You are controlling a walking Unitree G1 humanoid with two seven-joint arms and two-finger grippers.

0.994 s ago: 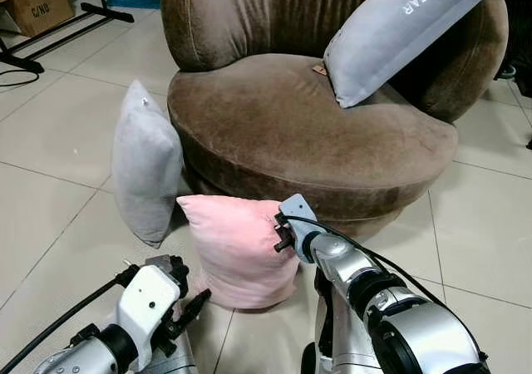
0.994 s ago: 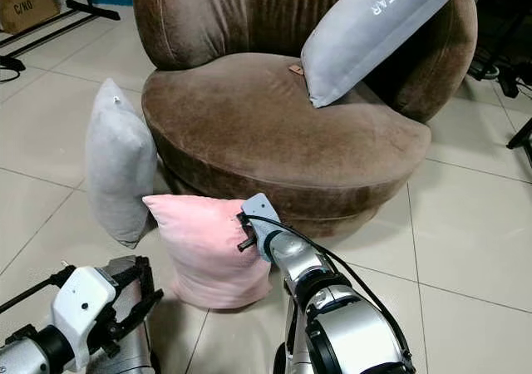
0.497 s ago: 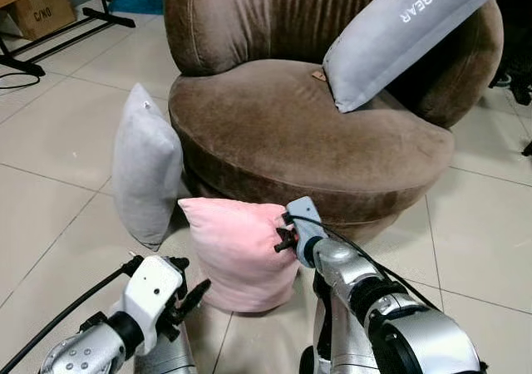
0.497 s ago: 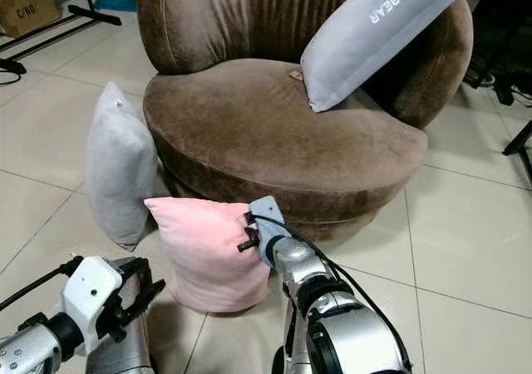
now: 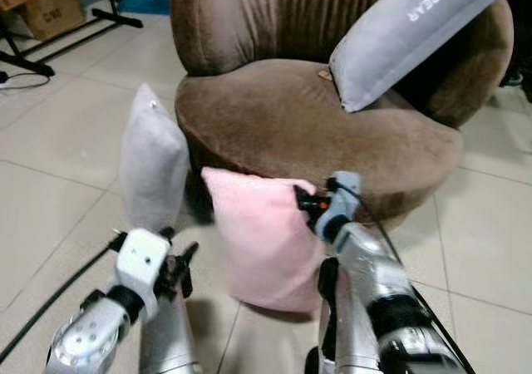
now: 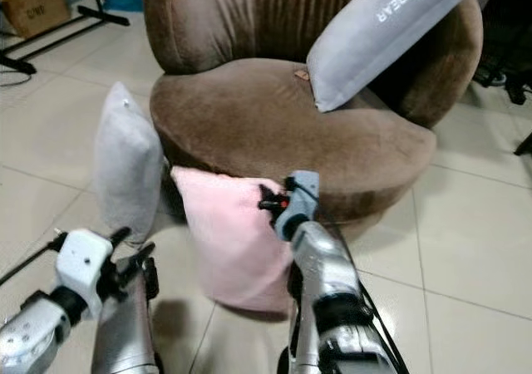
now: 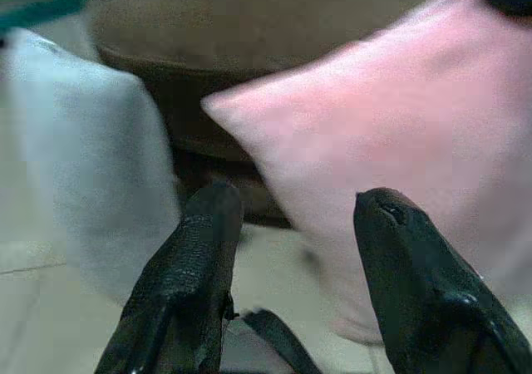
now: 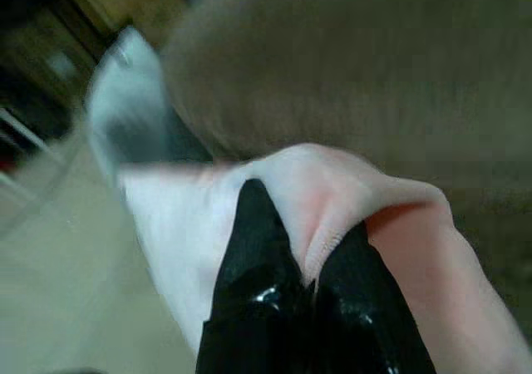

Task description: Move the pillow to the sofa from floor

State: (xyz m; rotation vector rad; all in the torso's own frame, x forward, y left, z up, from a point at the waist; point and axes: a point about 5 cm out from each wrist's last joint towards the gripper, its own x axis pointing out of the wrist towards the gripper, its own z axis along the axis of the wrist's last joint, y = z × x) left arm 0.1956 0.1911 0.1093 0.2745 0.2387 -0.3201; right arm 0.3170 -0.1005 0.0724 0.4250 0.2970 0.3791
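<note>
The pink pillow hangs tilted in front of the brown round sofa, its lower edge at or just above the floor tiles. My right gripper is shut on the pillow's upper right corner; in the right wrist view the pink fabric is pinched between the black fingers. My left gripper is open, low at the pillow's left side and not touching it. The left wrist view looks past the two spread fingers at the pillow.
A grey pillow stands on the floor against the sofa's left front. A long grey pillow leans on the sofa's back right. A cardboard box and black stand legs sit far left.
The right gripper has risen and moved toward the sofa with the pink pillow's corner, lifting and tilting the pillow. The left gripper has come up beside it. The view has shifted slightly.
</note>
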